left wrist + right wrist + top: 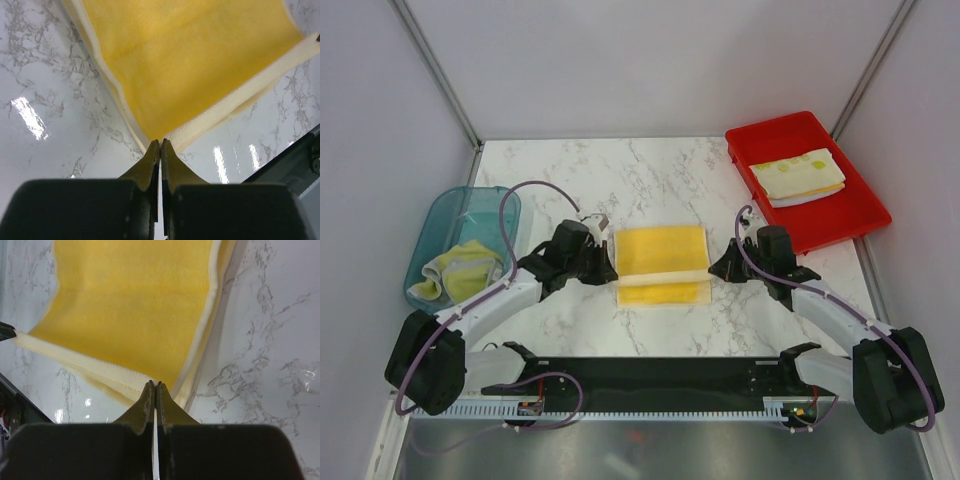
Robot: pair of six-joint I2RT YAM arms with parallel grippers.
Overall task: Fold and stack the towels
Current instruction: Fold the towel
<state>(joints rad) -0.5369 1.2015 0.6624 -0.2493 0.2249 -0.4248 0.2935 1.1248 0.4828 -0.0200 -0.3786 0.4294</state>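
The marble desk point(650, 170) carried everything. On its far right corner sat the red tray point(775, 122), and on its left side the teal tub point(445, 215). Between the two arms, at the middle of the desk, lay the yellow towel point(660, 250), the largest of the cloths in view and the one being worked.

It seemed to be mid-fold. A pale band ran across the towel from one arm to the other, and this looked like a hem raised and stretched taut above the rest of the cloth, which lay flat on the desk. The next move would probably call for both arms to carry that hem together toward the opposite edge, keeping it level and tight so the halves met squarely, and only then to let go.

In the tray rested a small stack of folded towels point(798, 177), a white one with yellow-green print on top. The tub held one crumpled towel point(460, 270), not yet folded, so the task appeared to be partly done.

The left pincer point(160, 142) was clenched on the towel's left corner, where the cream hem ran straight into its closed tips. The right pincer point(154, 384) was clenched the same way on the opposite corner. From each wrist view the yellow towel point(130, 305) spread away ahead of the tips, its hem taut between the two pincers.
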